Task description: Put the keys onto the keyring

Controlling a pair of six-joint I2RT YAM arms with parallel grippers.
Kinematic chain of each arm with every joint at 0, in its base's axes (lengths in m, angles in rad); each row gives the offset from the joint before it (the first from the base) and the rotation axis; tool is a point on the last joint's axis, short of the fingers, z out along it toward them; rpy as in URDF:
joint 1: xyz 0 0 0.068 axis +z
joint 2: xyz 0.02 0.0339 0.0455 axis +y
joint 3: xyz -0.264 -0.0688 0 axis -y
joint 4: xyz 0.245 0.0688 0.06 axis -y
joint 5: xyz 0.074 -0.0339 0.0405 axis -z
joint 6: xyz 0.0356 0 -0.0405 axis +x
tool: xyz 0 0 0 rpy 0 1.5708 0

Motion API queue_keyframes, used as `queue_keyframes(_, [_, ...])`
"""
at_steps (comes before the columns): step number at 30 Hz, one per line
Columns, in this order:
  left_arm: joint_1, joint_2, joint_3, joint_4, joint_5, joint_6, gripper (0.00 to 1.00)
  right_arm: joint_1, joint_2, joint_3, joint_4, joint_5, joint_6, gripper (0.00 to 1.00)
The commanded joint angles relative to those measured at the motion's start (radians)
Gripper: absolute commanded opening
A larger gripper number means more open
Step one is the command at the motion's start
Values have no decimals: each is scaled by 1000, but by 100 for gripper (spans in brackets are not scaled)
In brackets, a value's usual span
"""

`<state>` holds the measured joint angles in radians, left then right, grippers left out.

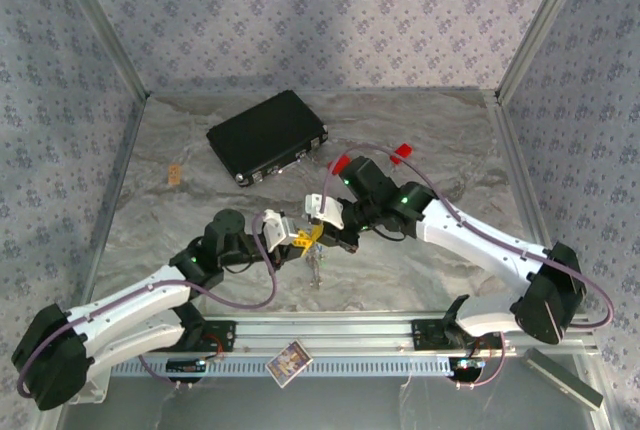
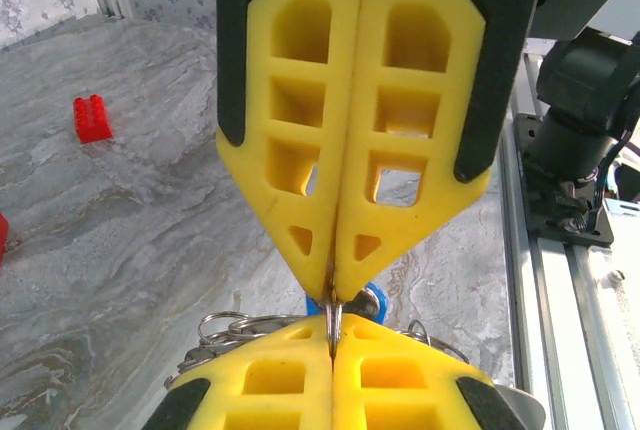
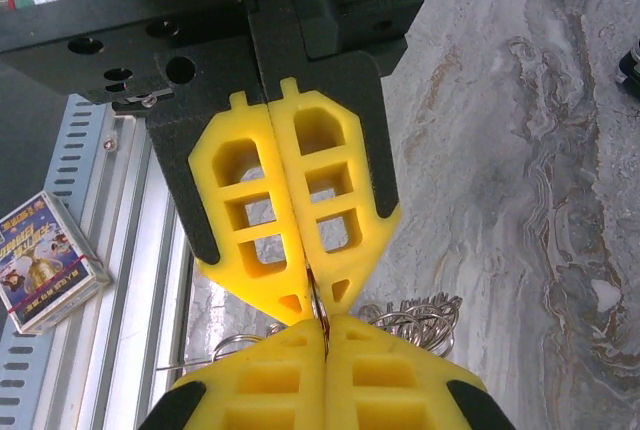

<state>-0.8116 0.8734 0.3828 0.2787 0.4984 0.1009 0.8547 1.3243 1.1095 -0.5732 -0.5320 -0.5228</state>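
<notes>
Your left gripper (image 2: 335, 290) and right gripper (image 3: 315, 300) meet tip to tip near the middle of the table, both clenched on the keyring (image 3: 410, 315), bare table (image 1: 450, 150) open far right; the left wrist camera shows the blue key (image 2: 372, 297) beneath.

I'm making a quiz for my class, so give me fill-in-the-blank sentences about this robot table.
The left gripper and right gripper are both ___ on a metal ring. The case at the back is ___. The key behind the left gripper's tips has a ___ head. Missing words: shut, black, blue.
</notes>
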Motion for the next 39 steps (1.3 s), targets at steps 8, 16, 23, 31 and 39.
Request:
queue_keyframes(8, [-4, -13, 9, 66, 22, -4, 0, -53, -117, -158, 128, -81, 106, 35])
queue_keyframes(16, [-4, -13, 3, 83, 26, -3, 0, -54, -114, -171, 178, -73, 120, 33])
queue_keyframes(23, [-4, -10, 1, 89, 34, -2, 0, -54, -108, -166, 176, -83, 117, 9])
queue_keyframes(31, [-4, -28, -14, 128, 32, 0, 0, -80, -72, -162, 105, -5, 110, 0])
queue_keyframes(39, [-7, -8, -14, 186, 34, 16, 0, -64, -9, -118, 84, -59, 128, 3])
